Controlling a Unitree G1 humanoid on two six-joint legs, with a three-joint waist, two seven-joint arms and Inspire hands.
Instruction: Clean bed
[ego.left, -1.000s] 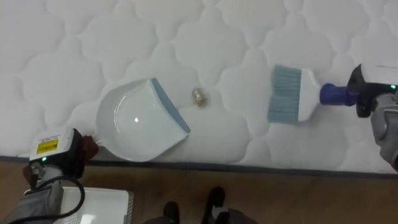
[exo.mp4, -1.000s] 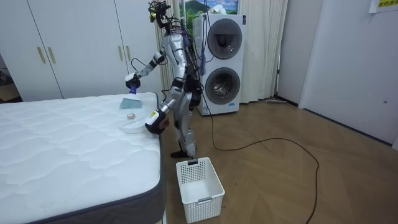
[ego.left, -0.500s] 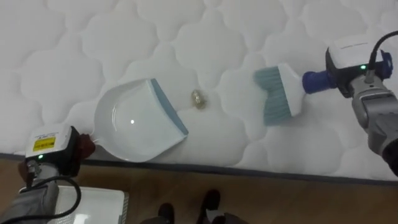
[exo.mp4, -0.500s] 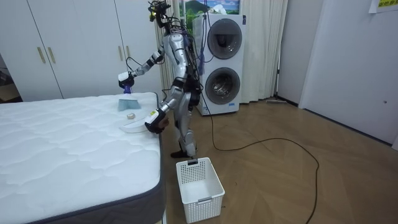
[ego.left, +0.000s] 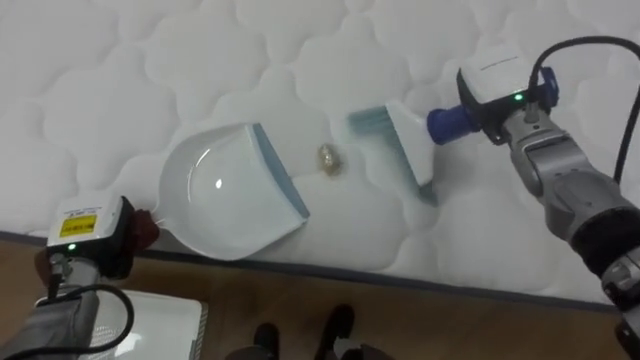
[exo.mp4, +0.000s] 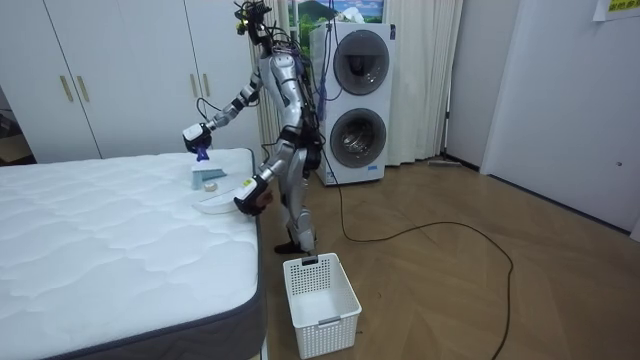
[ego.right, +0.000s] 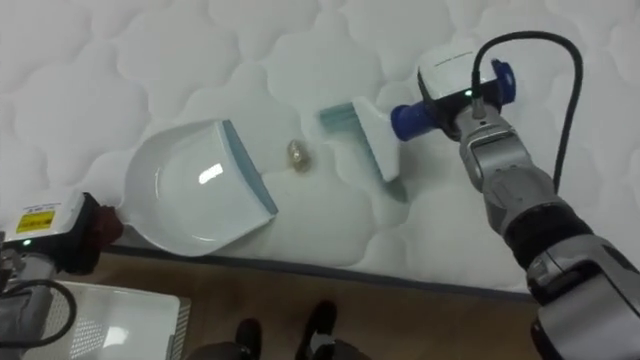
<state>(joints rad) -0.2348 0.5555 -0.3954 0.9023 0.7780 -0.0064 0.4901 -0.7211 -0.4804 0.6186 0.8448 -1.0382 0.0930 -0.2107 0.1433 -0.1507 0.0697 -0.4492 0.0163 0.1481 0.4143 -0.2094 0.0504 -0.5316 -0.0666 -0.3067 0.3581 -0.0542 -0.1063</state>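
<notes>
The scrap, a small crumpled bit, lies on the white quilted mattress near its front edge; it sits between the dustpan's blue lip and the brush's bristles, close to both and touching neither. My right hand is closed round the blue handle of the brush, which is tilted with its pale bristles pointing at the scrap; whether they touch the mattress I cannot tell. My left hand grips the handle of the dustpan at the bed's edge; the white pan lies flat, mouth towards the scrap. I stand at the bedside on a wooden floor; a white basket stands by my feet.
</notes>
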